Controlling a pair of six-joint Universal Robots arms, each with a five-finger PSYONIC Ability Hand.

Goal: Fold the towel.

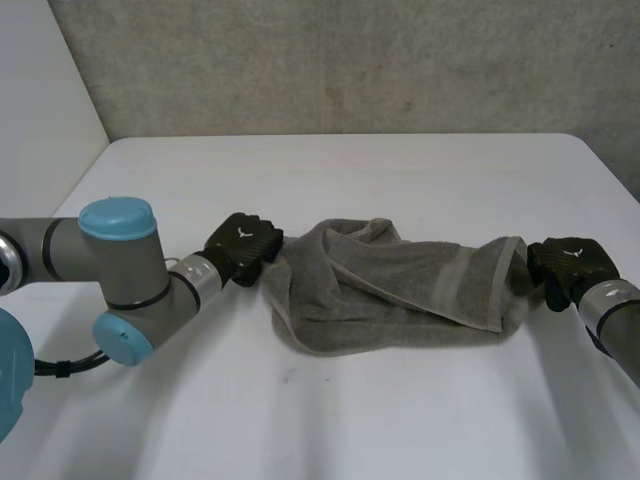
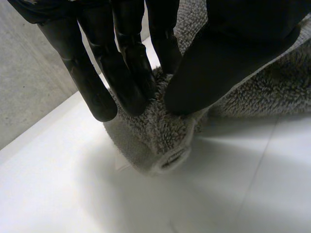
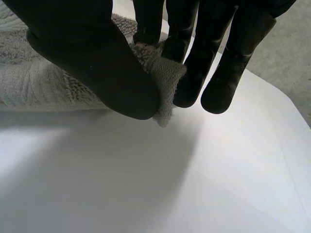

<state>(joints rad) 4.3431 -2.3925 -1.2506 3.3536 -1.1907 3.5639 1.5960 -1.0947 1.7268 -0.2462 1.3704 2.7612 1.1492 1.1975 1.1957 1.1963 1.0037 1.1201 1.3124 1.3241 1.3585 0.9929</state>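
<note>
Clearly, the left hand (image 1: 243, 245) pinches the left end of the towel (image 1: 400, 290) between thumb and straight fingers, with a bunched corner poking out just past the fingertips. The right hand (image 1: 568, 265) clamps a hemmed corner at the towel's right end between thumb and fingers. Between the hands the grey towel lies rumpled, partly folded over itself, on the white counter (image 1: 350, 170).

The white table (image 1: 420, 170) is stretching right across the view. Behind it a mottled grey wall (image 1: 350, 60) is running along its far edge, meeting a plain white panel (image 1: 40, 90) at the left.
</note>
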